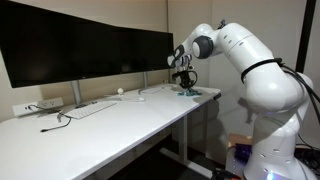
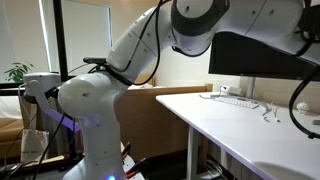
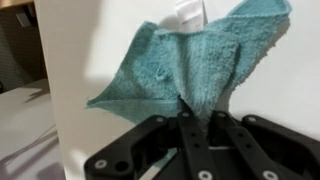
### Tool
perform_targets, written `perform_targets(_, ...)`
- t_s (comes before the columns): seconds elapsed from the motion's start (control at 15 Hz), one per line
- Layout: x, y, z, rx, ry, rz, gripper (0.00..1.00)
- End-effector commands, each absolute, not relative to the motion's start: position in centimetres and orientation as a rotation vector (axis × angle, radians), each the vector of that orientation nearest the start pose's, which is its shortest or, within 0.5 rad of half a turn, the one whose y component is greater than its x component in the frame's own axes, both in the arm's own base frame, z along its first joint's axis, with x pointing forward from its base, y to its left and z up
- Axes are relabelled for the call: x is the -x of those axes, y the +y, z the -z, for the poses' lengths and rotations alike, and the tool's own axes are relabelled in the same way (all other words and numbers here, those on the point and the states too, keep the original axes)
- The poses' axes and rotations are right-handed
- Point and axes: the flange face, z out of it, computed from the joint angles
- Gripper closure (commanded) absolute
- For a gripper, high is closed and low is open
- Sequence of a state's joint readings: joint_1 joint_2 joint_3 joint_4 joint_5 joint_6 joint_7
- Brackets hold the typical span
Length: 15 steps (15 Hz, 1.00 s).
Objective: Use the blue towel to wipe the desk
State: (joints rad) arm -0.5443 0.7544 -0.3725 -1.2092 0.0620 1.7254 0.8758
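You have one blue towel (image 3: 185, 55), one claw (image 3: 187, 106) and one white desk (image 1: 130, 125). In an exterior view you can also count two dark screens (image 1: 85, 45) side by side and one keyboard (image 1: 90, 108) in front of them.

In the wrist view your claw comes up from the bottom of the frame. Its two fingers (image 3: 183, 125) are pressed close together, with almost no gap. They pinch a fold at the low tip of the towel. Nothing else touches the claw.

The towel lies crumpled on the desk and fills the middle and top of the wrist view. Its long way runs from the lower left up to the upper right. One pointy corner sticks out to the left, and a wider flap reaches the upper right corner of the frame.

In an exterior view the towel (image 1: 188, 91) sits at the far end of the desk, right of center in the frame. The claw (image 1: 183, 82) is right above it, pointing down. The screens stand just to the left of it.
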Motion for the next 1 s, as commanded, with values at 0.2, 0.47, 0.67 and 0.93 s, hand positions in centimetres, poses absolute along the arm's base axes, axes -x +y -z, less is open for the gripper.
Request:
perform_targets(0.2, -49.5, -44.8, -30.5, 2.207, 2.445, -0.415, 0.93)
perform_targets(0.47, -49.7, -41.5, -30.5, 2.235, 2.406, -0.402, 0.93)
perform_targets(0.67, -50.1, -39.1, -30.7, 2.249, 2.379, -0.346, 0.93)
perform_targets(0.93, -50.9, -35.4, -31.0, 2.281, 2.323, -0.258, 0.93)
